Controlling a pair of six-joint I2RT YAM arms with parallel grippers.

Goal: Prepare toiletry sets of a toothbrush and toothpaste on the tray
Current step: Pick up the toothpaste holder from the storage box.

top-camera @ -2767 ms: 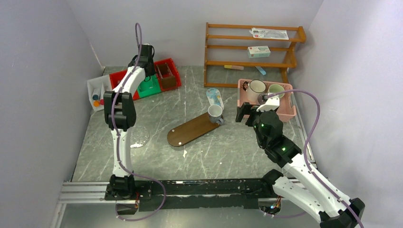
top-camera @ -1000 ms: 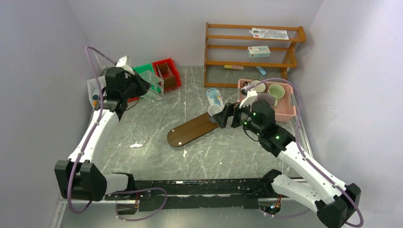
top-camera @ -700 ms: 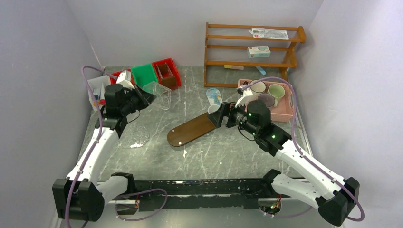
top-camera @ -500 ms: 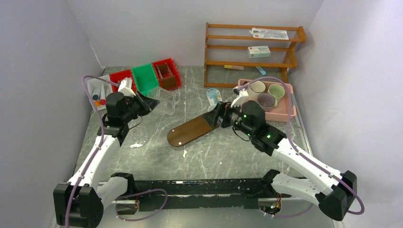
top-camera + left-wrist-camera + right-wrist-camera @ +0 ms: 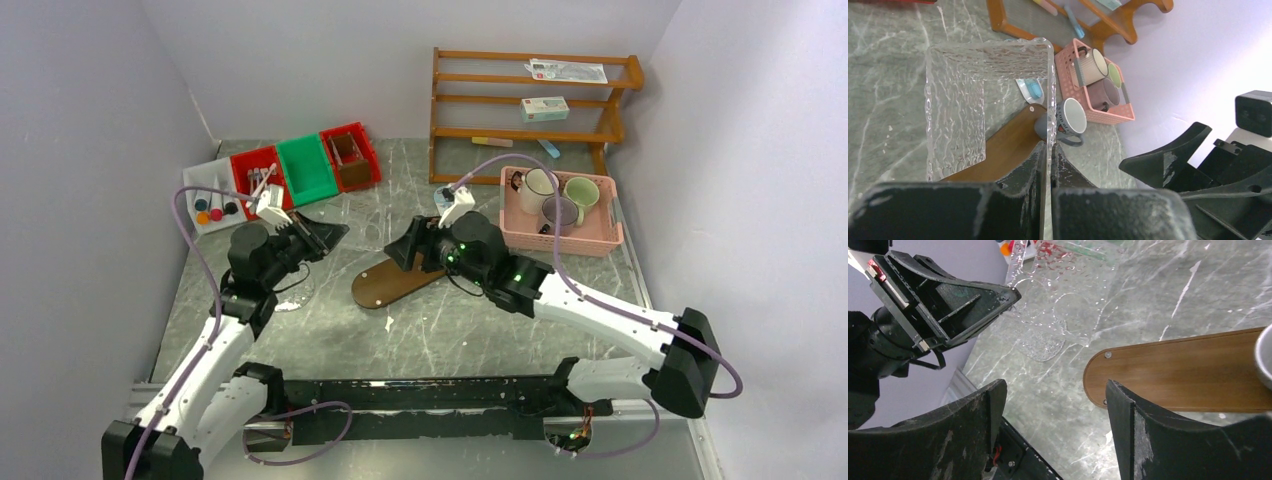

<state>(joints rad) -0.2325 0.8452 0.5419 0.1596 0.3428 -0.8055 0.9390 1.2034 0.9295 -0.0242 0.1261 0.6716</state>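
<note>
The dark brown oval tray (image 5: 383, 287) lies mid-table, also shown in the left wrist view (image 5: 1003, 145) and the right wrist view (image 5: 1188, 375). A grey mug (image 5: 1070, 117) stands on its far end; from above my right arm hides it. My left gripper (image 5: 1048, 147) is shut on one wall of a clear textured cup (image 5: 968, 100), held in the air left of the tray. In the top view that gripper (image 5: 335, 232) points at the tray. My right gripper (image 5: 403, 250) hovers open over the tray's near end (image 5: 1055, 390), holding nothing. A toothbrush pack (image 5: 1030, 90) lies behind the tray. Toothpaste tubes show in the white tray at the back left.
A pink basket (image 5: 600, 238) with three mugs stands at the right. Red and green bins (image 5: 305, 170) and a white tray of white tubes with coloured caps (image 5: 205, 190) sit at the back left. The wooden shelf (image 5: 530, 100) at the back holds a small box (image 5: 544, 107) and a packet (image 5: 567, 70).
My left arm carried the clear cup from the back-left bins toward the tray. My right arm swung left from the pink basket to above the tray, its jaws narrowing a little.
</note>
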